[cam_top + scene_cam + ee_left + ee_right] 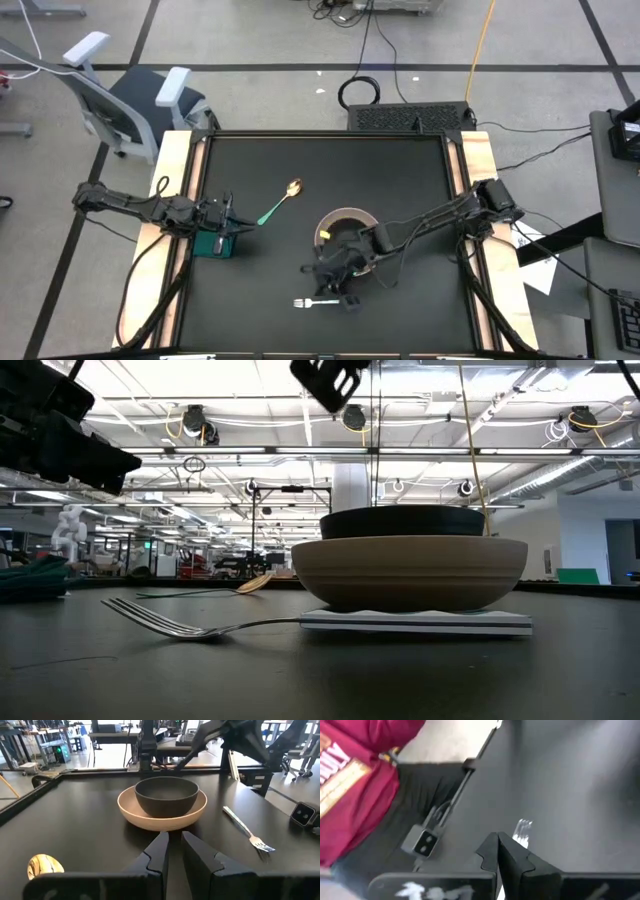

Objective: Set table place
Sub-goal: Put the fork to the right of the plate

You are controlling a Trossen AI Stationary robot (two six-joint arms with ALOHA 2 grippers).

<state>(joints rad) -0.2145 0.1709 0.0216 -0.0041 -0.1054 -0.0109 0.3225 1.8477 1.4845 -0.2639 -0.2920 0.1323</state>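
Observation:
The pinkish-beige plate (329, 222) stands right of the table's centre with the black bowl (166, 793) inside it. The silver fork (318, 302) lies flat near the front edge, its tines toward the left. The gold-bowled spoon (292, 188) lies flat left of the plate, its green handle (268, 213) pointing at my left gripper (238, 217). That gripper hovers shut and empty beside the handle's end. My right gripper (498, 840) is shut and empty, raised above the fork's handle end; it also shows high up in the low view (330, 380).
A teal object (215, 243) lies under my left arm near the left wooden strip. A small camera block (350, 300) sits at the table's front edge. A person in a red shirt (355, 780) stands beyond the table's edge. Bare tabletop (400, 170) lies at the far side.

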